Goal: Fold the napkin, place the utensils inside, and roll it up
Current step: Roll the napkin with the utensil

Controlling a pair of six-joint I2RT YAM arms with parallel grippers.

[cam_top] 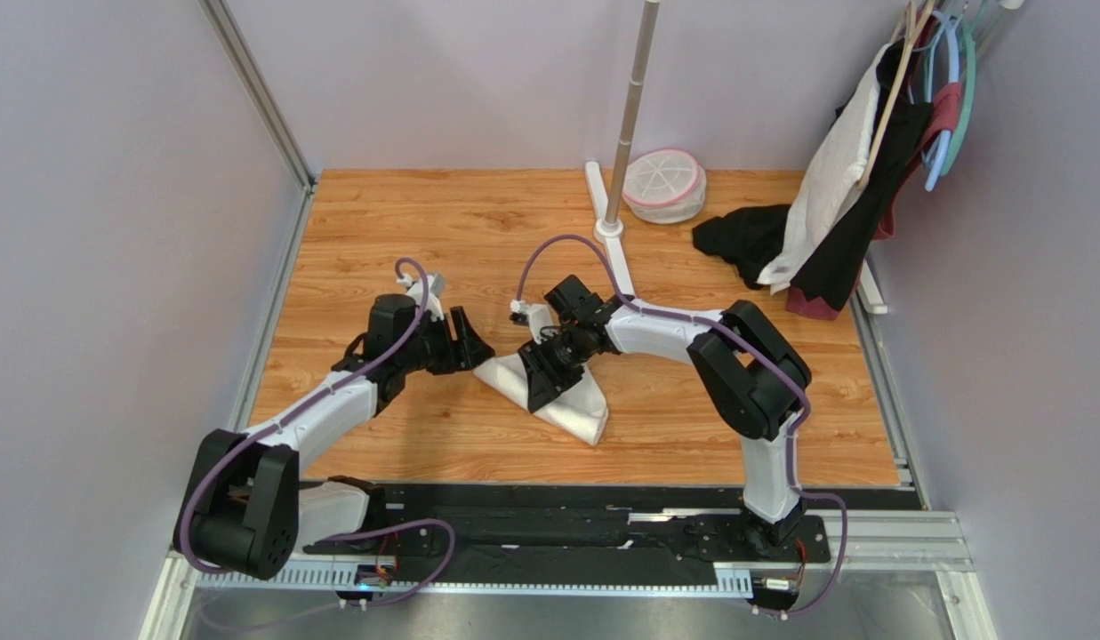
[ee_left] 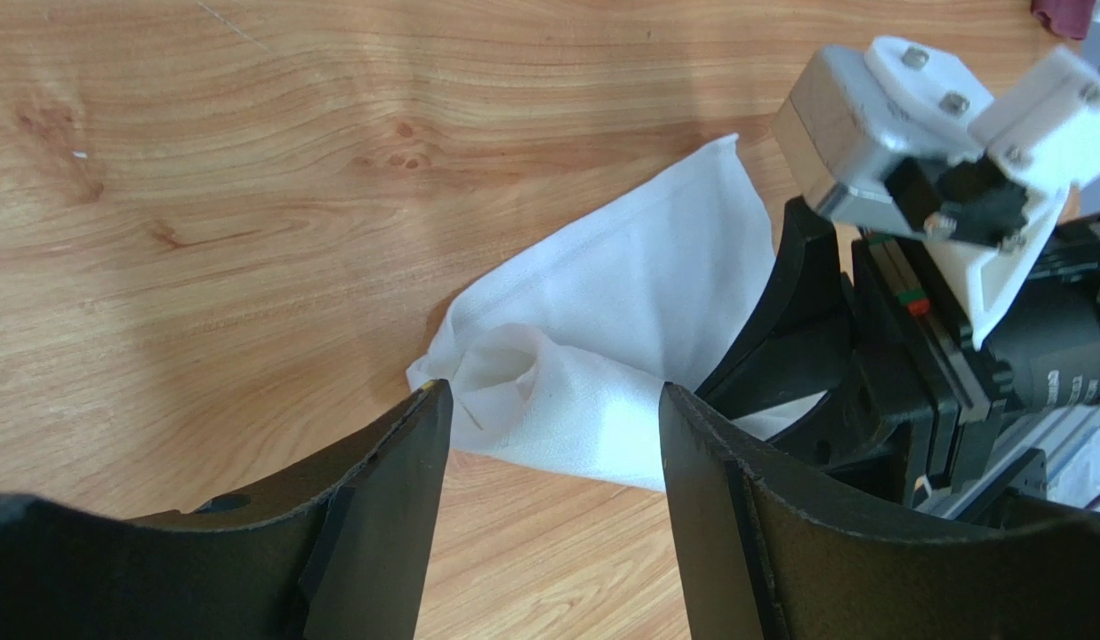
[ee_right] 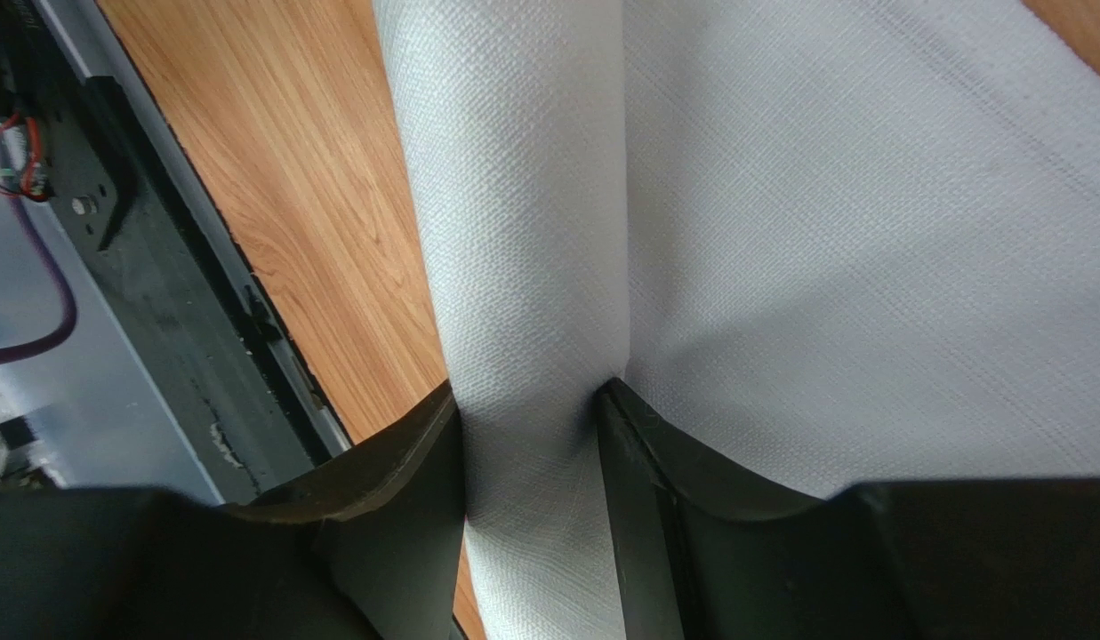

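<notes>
The cream-white napkin (cam_top: 568, 400) lies partly rolled near the middle of the wooden table. My right gripper (cam_top: 552, 363) is over it, shut on the rolled edge of the napkin (ee_right: 528, 267), which fills the gap between its fingers. My left gripper (cam_top: 478, 350) stands open just left of the napkin's loose end (ee_left: 595, 360), with white cloth showing between its fingers (ee_left: 395, 494). The right gripper's body (ee_left: 916, 267) shows beyond the cloth in the left wrist view. The utensils are hidden or out of view.
A white stand with a tall pole (cam_top: 629, 120) rises at the back. A round pink-and-white container (cam_top: 665, 184) sits beside it. A black cloth (cam_top: 742, 240) and garments on hangers (cam_top: 862, 160) are at the back right. A black rail (cam_top: 582, 534) runs along the near edge.
</notes>
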